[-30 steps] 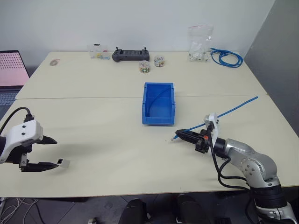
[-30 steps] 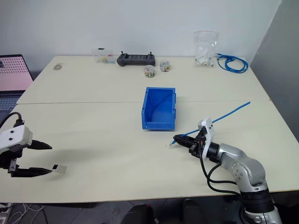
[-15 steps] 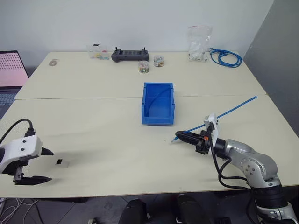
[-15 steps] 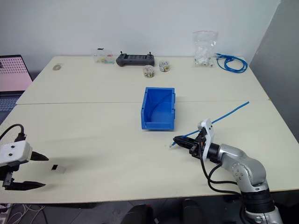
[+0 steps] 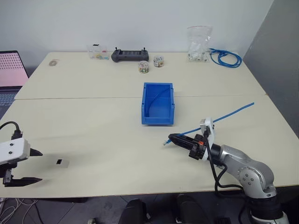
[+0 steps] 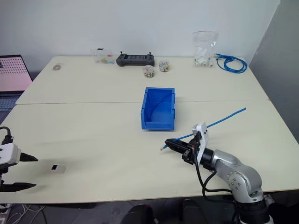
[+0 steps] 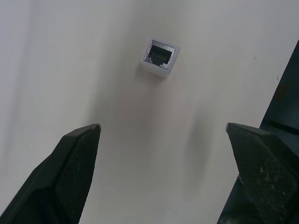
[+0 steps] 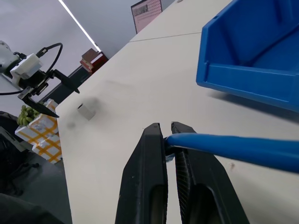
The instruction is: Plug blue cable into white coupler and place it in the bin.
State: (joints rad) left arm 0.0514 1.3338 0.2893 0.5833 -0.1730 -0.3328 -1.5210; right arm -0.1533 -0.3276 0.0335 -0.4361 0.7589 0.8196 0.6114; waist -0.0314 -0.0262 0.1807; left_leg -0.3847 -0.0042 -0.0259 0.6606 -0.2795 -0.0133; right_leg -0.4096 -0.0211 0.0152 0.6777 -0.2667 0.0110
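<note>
The blue cable (image 5: 229, 113) runs from the table's right side down to my right gripper (image 5: 170, 136), which is shut on it just behind its plug end, in front of the bin (image 5: 157, 122). In the right wrist view the right gripper's (image 8: 167, 128) fingers pinch the cable (image 8: 233, 147), with the bin (image 8: 252, 51) beside it. The white coupler (image 5: 61, 162) lies loose on the table near the front left, socket side up (image 7: 160, 52). My left gripper (image 5: 36, 166) hangs open to the left of the coupler, apart from it.
Along the far edge stand a black controller (image 5: 130, 55), two small jars (image 5: 144, 66), a clear box (image 5: 98, 51), a plastic bag (image 5: 199, 44) and a coiled blue cable bundle (image 5: 226, 57). A laptop (image 5: 9, 70) sits at the far left.
My left gripper has drawn back to the left, away from the coupler, which stays lying on the table. My right gripper has shifted left with the cable.
</note>
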